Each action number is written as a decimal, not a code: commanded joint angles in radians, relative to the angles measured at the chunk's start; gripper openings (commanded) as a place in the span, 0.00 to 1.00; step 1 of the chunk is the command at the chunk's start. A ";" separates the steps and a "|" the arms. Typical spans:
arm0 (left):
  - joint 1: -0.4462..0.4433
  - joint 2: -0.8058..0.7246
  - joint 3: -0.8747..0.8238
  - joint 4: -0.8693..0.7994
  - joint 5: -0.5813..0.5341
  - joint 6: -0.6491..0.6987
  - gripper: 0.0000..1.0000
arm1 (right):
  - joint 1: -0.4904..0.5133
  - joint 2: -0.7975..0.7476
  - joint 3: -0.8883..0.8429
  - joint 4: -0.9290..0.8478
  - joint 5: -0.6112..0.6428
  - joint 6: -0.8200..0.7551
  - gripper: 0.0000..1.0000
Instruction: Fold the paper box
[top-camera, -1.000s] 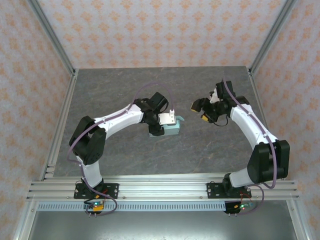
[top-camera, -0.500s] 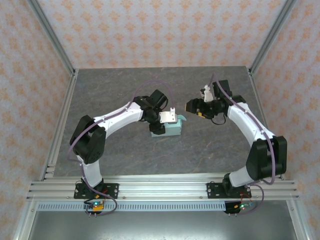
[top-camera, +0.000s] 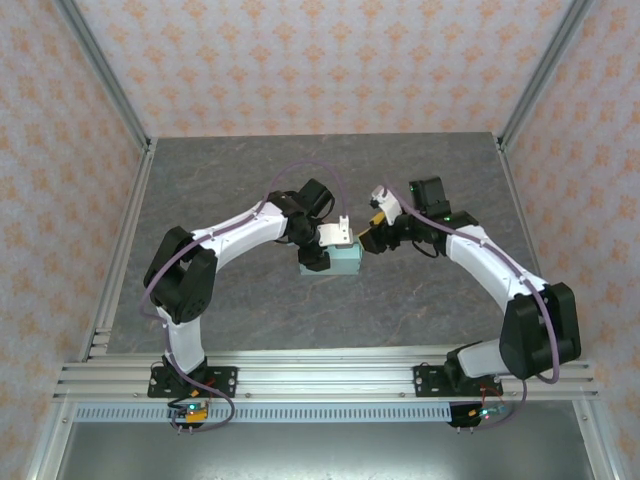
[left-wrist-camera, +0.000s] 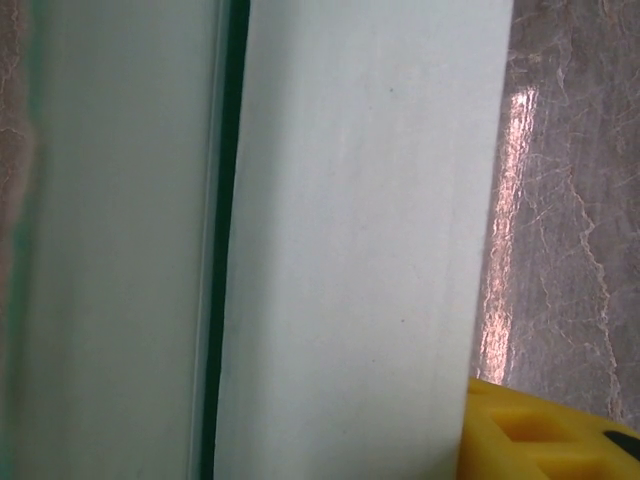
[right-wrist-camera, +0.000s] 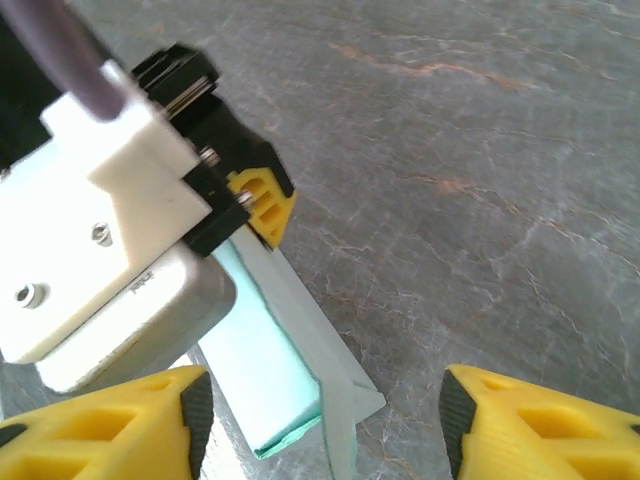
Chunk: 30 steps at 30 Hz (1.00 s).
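The paper box (top-camera: 346, 262) is a pale mint-green flat rectangular box at the table's middle. My left gripper (top-camera: 330, 250) is shut on its long sides. In the left wrist view the box (left-wrist-camera: 350, 250) is pressed close, with one yellow fingertip (left-wrist-camera: 540, 435) against its right edge. In the right wrist view the box (right-wrist-camera: 265, 370) points its near end at me, and a loose end flap (right-wrist-camera: 350, 395) sticks out. My right gripper (right-wrist-camera: 325, 420) is open, its fingers straddling that end without touching it. From above, the right gripper (top-camera: 372, 232) sits at the box's right end.
The grey marbled table (top-camera: 250, 180) is bare round the box. Aluminium frame posts (top-camera: 100, 80) and patterned walls close in the left, right and back sides. The rail (top-camera: 320, 375) with both arm bases runs along the near edge.
My right gripper has swung left, from well right of the box to its right end, and its jaws have narrowed somewhat. The left gripper keeps hold of the box, barely moved.
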 joint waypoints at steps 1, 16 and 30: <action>0.005 -0.014 0.011 -0.015 0.025 -0.022 0.55 | 0.025 0.039 0.027 -0.018 0.042 -0.122 0.59; 0.023 -0.024 -0.001 0.098 -0.022 -0.137 0.55 | 0.038 0.079 -0.065 0.236 0.183 0.155 0.03; 0.022 -0.020 -0.017 0.237 -0.078 -0.333 0.54 | 0.315 -0.061 -0.219 0.439 0.858 0.736 0.04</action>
